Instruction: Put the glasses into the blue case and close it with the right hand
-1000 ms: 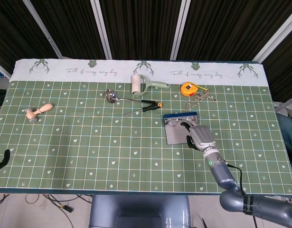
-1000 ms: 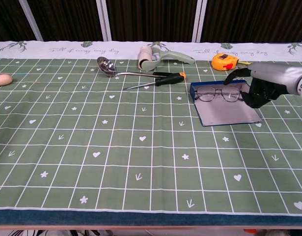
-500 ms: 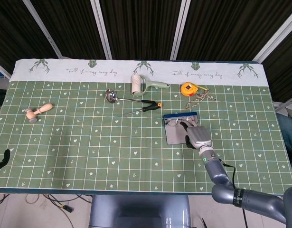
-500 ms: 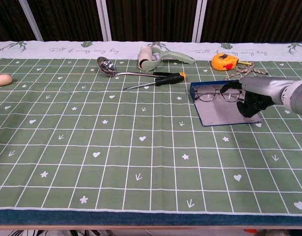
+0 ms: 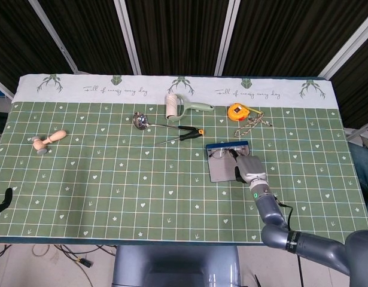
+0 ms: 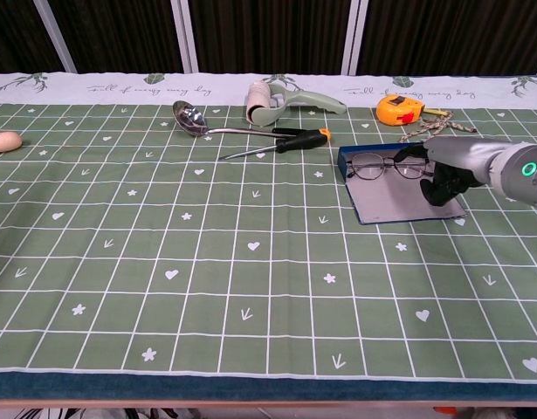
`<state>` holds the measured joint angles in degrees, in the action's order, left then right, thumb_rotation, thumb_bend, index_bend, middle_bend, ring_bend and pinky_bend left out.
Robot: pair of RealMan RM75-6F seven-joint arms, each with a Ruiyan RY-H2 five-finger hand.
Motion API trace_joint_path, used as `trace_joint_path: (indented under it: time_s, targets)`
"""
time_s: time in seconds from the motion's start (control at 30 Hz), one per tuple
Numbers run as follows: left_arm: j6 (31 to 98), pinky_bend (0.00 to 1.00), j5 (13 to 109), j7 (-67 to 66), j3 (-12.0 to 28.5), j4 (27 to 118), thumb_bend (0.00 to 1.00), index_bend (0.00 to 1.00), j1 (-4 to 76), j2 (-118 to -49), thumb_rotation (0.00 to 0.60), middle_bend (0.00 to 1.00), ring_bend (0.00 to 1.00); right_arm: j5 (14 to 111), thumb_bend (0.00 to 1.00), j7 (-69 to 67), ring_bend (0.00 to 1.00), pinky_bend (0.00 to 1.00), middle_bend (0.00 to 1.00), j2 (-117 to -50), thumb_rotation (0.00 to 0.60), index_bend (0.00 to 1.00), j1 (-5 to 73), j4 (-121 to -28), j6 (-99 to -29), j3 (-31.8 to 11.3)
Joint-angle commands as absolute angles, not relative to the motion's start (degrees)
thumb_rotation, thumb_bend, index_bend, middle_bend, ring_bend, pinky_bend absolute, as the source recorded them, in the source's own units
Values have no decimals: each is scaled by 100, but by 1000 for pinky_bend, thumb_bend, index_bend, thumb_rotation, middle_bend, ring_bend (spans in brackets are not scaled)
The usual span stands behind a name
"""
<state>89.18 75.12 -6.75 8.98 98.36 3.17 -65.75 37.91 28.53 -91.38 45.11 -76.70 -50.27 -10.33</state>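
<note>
The blue case (image 5: 221, 172) (image 6: 397, 202) lies open on the green cloth, right of centre, showing its grey inside. The thin-framed glasses (image 5: 222, 153) (image 6: 373, 165) lie across its far end, against the blue rim. My right hand (image 5: 249, 167) (image 6: 447, 166) sits at the case's right side. One finger reaches onto the right lens and the dark fingers curl over the case's right edge; I cannot see whether they pinch anything. Only a dark curved bit of my left hand (image 5: 1, 202) shows at the table's left edge.
Behind the case lie an orange tape measure (image 5: 237, 111) (image 6: 400, 108) and a knotted cord (image 5: 255, 121). Further left are a lint roller (image 5: 172, 106) (image 6: 264, 103), a ladle (image 5: 140, 120) (image 6: 188, 118), a screwdriver (image 5: 186, 135) (image 6: 294, 137) and a wooden piece (image 5: 49, 140) at far left.
My right hand has slid a little left and settled lower against the case's right side; its forearm swung in toward the centre. The glasses and case have not moved.
</note>
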Motion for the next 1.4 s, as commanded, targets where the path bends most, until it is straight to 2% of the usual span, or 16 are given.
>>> trace_joint_path:
  time_s: [0.03, 0.43, 0.67, 0.77, 0.83, 0.9, 1.03, 1.13, 1.23, 1.4]
  targets:
    - [8922, 0, 7510, -667, 900, 9829, 369, 125, 314, -6577, 600, 7, 0, 3771, 802, 2836, 1000, 1000, 992, -9189, 600, 109, 4526, -7592, -5015, -1039]
    - [8936, 0, 7486, -674, 919, 9835, 369, 125, 312, -6586, 600, 7, 0, 3683, 804, 2750, 1000, 1000, 992, -9339, 600, 109, 4590, -7249, -4930, -1125]
    - [8927, 0, 7470, -684, 923, 9845, 369, 125, 313, -6581, 600, 7, 0, 3928, 798, 2520, 1000, 1000, 984, -9087, 600, 109, 4438, -7644, -5143, -1180]
    - [8923, 0, 7474, -693, 918, 9845, 370, 126, 315, -6583, 600, 7, 0, 4126, 715, 2389, 998, 1000, 929, -8911, 600, 112, 4333, -7938, -5286, -1186]
    - [8919, 0, 7474, -710, 908, 9844, 370, 127, 313, -6589, 600, 7, 0, 4541, 586, 2178, 925, 993, 807, -8714, 600, 117, 4180, -8276, -5466, -1132]
    - [8924, 0, 7477, -715, 906, 9838, 370, 128, 311, -6597, 600, 7, 0, 4913, 479, 1994, 792, 916, 660, -8608, 600, 129, 4052, -8409, -5566, -1030]
    - [8935, 0, 7480, -728, 899, 9827, 371, 130, 306, -6615, 600, 7, 0, 5707, 291, 1629, 497, 554, 378, -8571, 600, 127, 3811, -8376, -5719, -713]
    - [8951, 0, 7476, -712, 906, 9820, 373, 131, 298, -6622, 600, 7, 0, 6408, 185, 1298, 411, 401, 309, -8834, 600, 97, 3621, -7930, -6111, -533]
    - [8958, 0, 7478, -705, 908, 9815, 373, 130, 295, -6624, 600, 7, 0, 6841, 161, 1138, 331, 346, 275, -9052, 600, 97, 3534, -7480, -6348, -405]
    - [8965, 0, 7484, -710, 908, 9808, 373, 130, 293, -6629, 600, 7, 0, 7326, 157, 871, 312, 336, 272, -9477, 600, 97, 3400, -6747, -6736, -343]
